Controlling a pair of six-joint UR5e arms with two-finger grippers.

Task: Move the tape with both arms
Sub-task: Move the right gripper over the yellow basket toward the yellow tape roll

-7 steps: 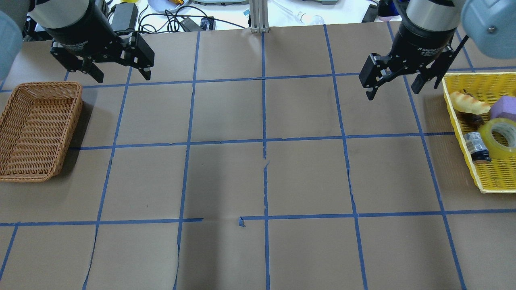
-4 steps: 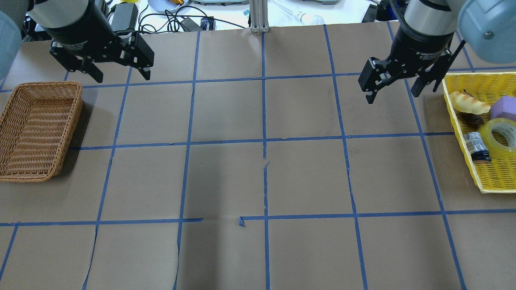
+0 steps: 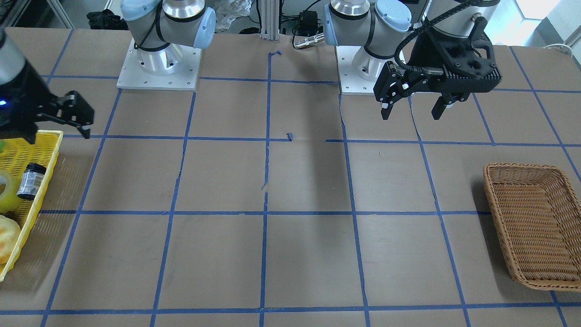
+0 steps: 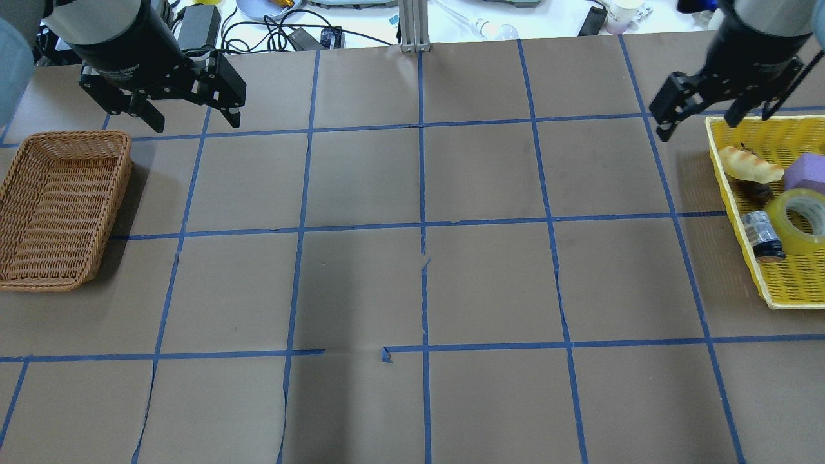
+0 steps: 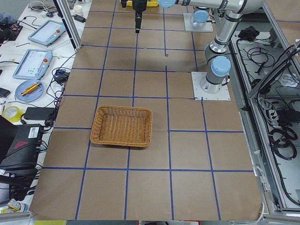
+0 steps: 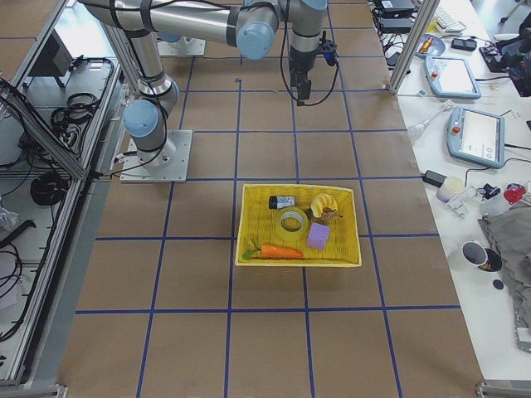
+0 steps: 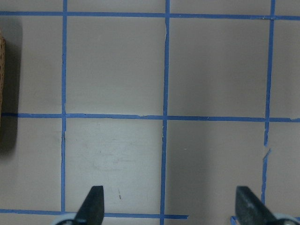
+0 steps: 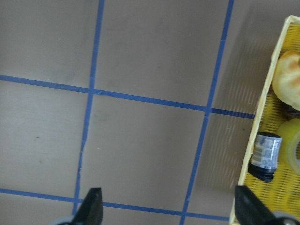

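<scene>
The tape [image 4: 802, 216], a translucent yellow roll, lies in the yellow basket [image 4: 793, 283] at the right table edge. It also shows in the front view [image 3: 5, 193], the right side view [image 6: 292, 222] and the right wrist view [image 8: 293, 145]. My right gripper [image 4: 697, 129] is open and empty. It hangs above the table [image 8: 169, 206] by the basket's far left corner, apart from the tape [image 3: 58, 136]. My left gripper [image 4: 196, 121] is open and empty above the table beyond the wicker basket [image 3: 411, 116] [image 7: 168, 201].
The yellow basket also holds a small dark bottle [image 4: 760, 235], a bread-like item [image 4: 751, 164], a purple block [image 4: 805, 171] and a carrot [image 6: 278, 251]. An empty wicker basket [image 4: 64, 206] sits at the left. Brown paper with a blue tape grid covers the table.
My right gripper has moved right and away from the robot, up to the yellow basket's corner. My left gripper has not moved.
</scene>
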